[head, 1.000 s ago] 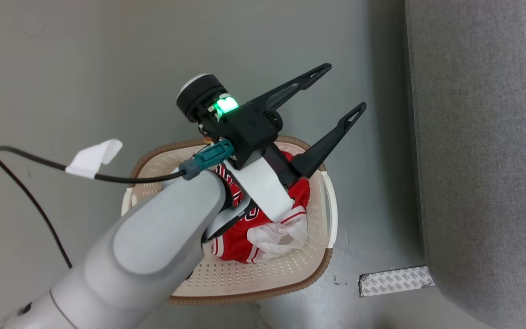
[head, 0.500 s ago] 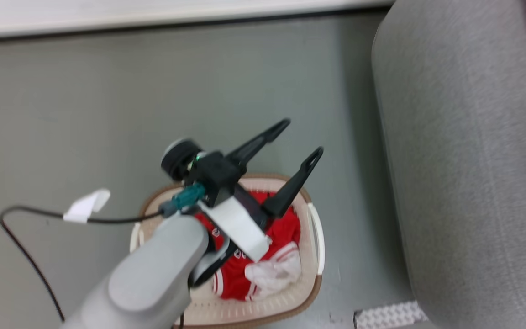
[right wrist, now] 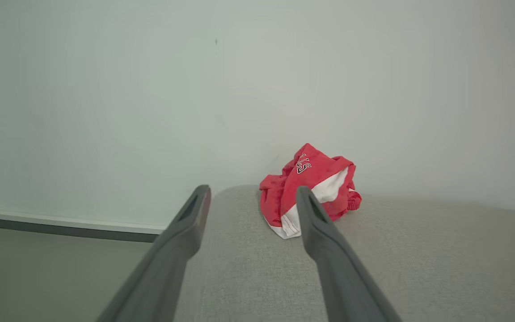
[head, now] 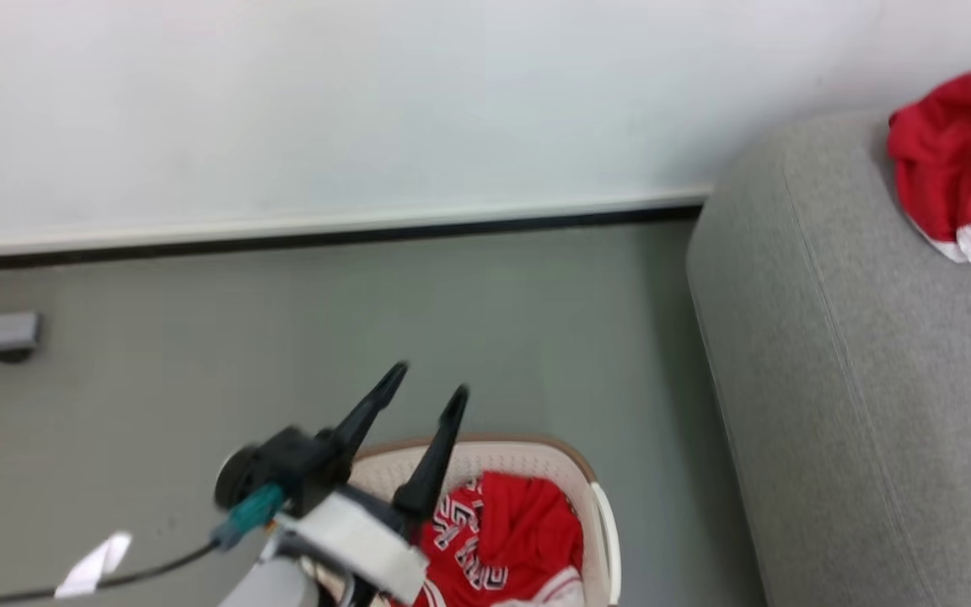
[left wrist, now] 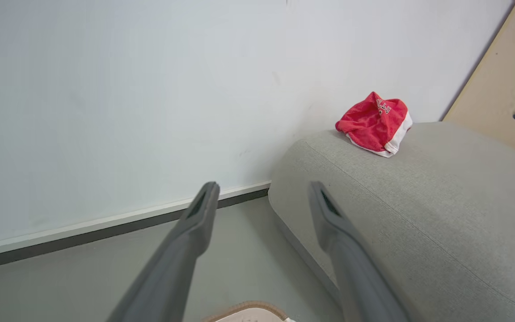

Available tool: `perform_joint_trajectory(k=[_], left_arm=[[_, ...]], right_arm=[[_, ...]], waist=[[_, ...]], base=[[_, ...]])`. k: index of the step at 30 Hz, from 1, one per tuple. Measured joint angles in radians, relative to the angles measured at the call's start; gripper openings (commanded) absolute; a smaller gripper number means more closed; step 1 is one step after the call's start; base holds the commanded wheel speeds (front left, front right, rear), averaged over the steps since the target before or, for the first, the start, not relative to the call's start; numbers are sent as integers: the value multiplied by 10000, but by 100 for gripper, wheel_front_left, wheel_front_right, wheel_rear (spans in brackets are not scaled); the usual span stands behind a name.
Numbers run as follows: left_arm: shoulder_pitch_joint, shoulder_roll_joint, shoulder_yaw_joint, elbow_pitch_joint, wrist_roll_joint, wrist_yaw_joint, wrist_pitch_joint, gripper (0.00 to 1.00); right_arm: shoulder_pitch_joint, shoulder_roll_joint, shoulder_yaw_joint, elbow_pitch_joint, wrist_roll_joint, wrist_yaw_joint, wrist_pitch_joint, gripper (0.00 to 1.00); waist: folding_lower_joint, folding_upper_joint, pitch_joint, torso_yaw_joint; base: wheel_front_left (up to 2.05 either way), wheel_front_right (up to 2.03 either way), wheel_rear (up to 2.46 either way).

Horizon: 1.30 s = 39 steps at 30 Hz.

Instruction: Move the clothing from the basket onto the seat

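A pale wall (head: 367,110) and a grey floor (head: 494,320) lie behind everything, and the grey seat (head: 831,379) runs along the right of the head view. The right pincer (right wrist: 253,192) stands wide apart with nothing between its fingers. Well beyond its fingertips, a little to their right, a bunched red garment (right wrist: 311,192) rests on the seat close to the wall. The left pincer (head: 428,384) is likewise spread and empty, hanging above the far rim of the basket (head: 599,514). Below it and to its right a second red garment (head: 511,523) lies in the basket, so the job looks partly done.

The trouble ahead is mostly on the left side. If that pincer goes down where it now hangs, a fingertip could strike the brown rim or catch in the basket's small holes, and then tip or drag the light basket across the floor. The fabric is soft and heaped, so a shallow pinch may take only one fold and let it slip free on the way up. A trailing hem could also hook the rim. On the seat, the placed garment sits near the rounded end — a careless sweep of the right pincer could nudge it over the edge. The head view is blurred, so fine aim from it looks unreliable.
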Motion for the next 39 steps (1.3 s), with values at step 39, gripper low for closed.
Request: perform_joint_trajectory(k=[39], left_arm=[[4819,-2115,5590,-740,2803,-825,-2,100]], right_arm=[[3928,3712,71,-895,-1496,-2,0,100]], waist=[[4,0,-2670,1677]], base=[[0,0,0]])
